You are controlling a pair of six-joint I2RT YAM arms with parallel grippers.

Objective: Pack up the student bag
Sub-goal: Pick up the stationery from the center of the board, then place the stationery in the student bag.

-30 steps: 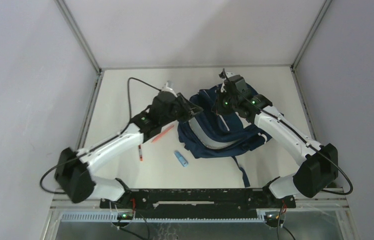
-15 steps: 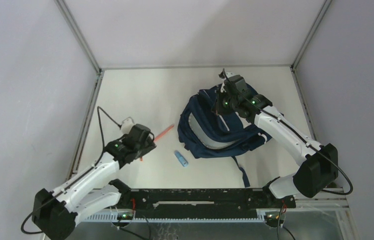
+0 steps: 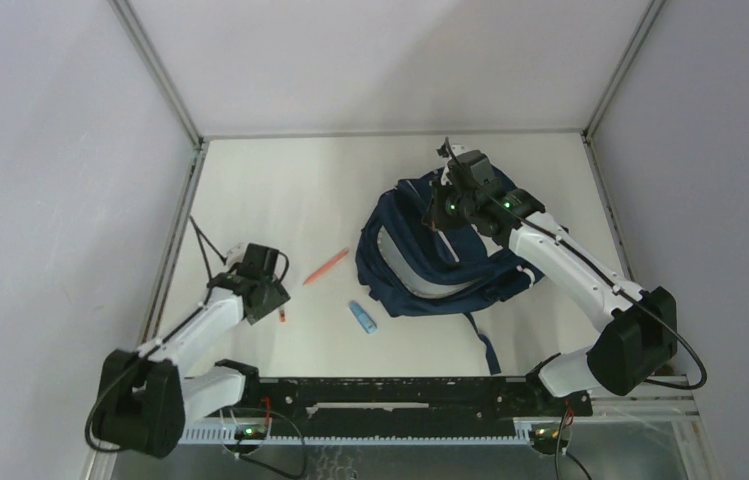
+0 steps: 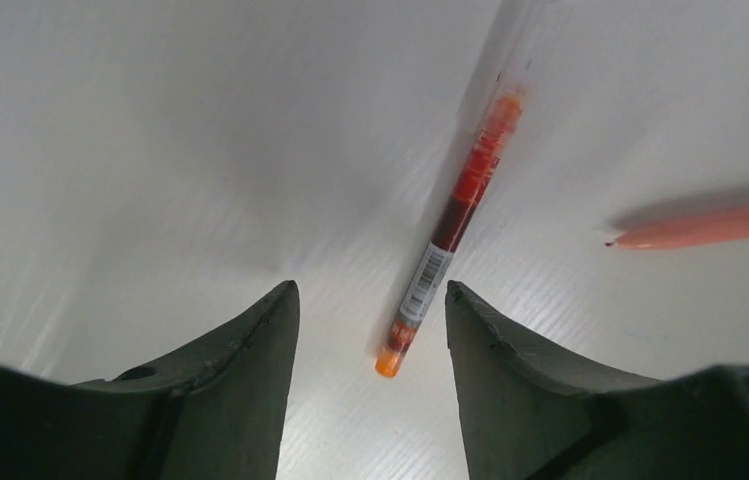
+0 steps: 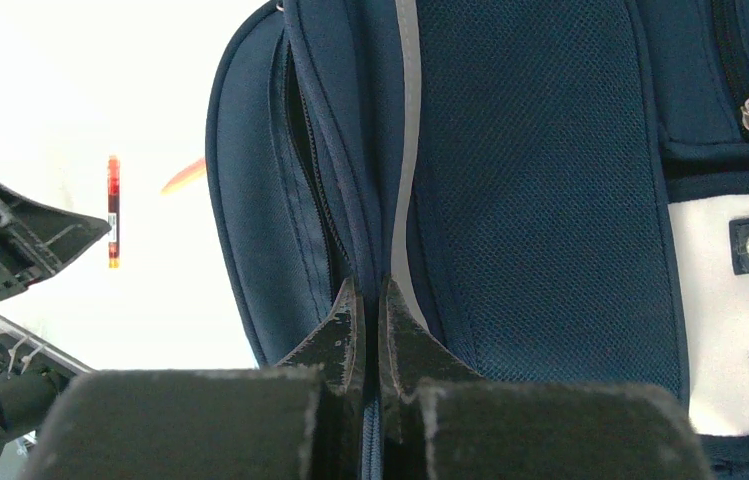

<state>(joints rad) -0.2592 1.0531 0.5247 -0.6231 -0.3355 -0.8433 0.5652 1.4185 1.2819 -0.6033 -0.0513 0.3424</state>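
Observation:
The student bag (image 3: 445,262) lies navy-blue at the right middle of the table, its main opening gaping to the left. My right gripper (image 3: 447,207) is shut on the bag's upper zipper edge; the right wrist view shows its jaws (image 5: 370,300) pinching the navy seam beside the white stripe (image 5: 406,150). My left gripper (image 3: 272,298) is open and empty, low over the table at the left. A red pen (image 4: 453,220) lies on the table with its near end between the fingertips (image 4: 370,300), untouched. The pen also shows in the top view (image 3: 281,313).
An orange pencil (image 3: 326,267) lies between the pen and the bag and shows in the left wrist view (image 4: 715,224). A small blue item (image 3: 363,316) lies just left of the bag's near corner. A dark strap (image 3: 487,345) trails toward the front rail. Walls close in on the left and right.
My left arm has pulled away from the bag's opening, swung back to the near left and come down over the red pen. The right arm still holds the bag's edge.

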